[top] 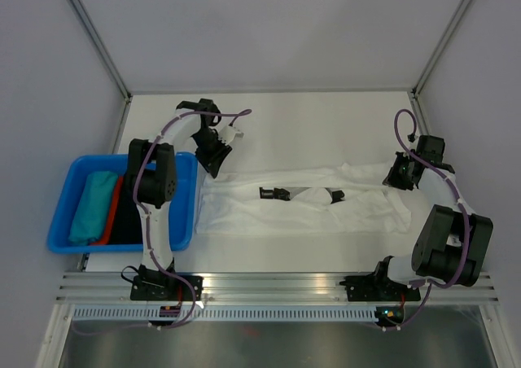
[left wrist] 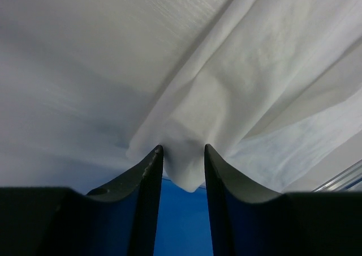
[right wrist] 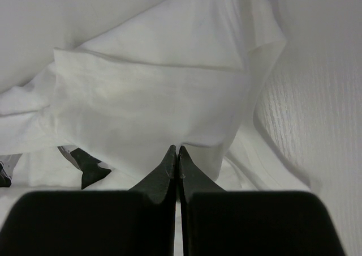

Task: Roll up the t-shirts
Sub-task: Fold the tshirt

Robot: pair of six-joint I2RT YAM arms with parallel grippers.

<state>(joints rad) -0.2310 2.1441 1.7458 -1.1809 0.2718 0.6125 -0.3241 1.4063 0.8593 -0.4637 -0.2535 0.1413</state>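
Note:
A white t-shirt point(top: 301, 213) with small black printed marks point(top: 277, 194) lies stretched left to right across the table. My left gripper point(top: 213, 158) is at its left end. In the left wrist view the gripper point(left wrist: 184, 151) has its jaws parted, and a corner of the white cloth point(left wrist: 186, 165) hangs between them. My right gripper point(top: 399, 177) is at the shirt's right end. In the right wrist view this gripper point(right wrist: 179, 149) is shut on a fold of the cloth point(right wrist: 153, 97), and a black mark point(right wrist: 90, 168) shows to its left.
A blue bin point(top: 65, 213) with teal, red and dark cloth stands left of the shirt, and its blue shows under the left jaws point(left wrist: 181, 222). Metal rails point(top: 269, 286) run along the near edge. Walls enclose the back and sides.

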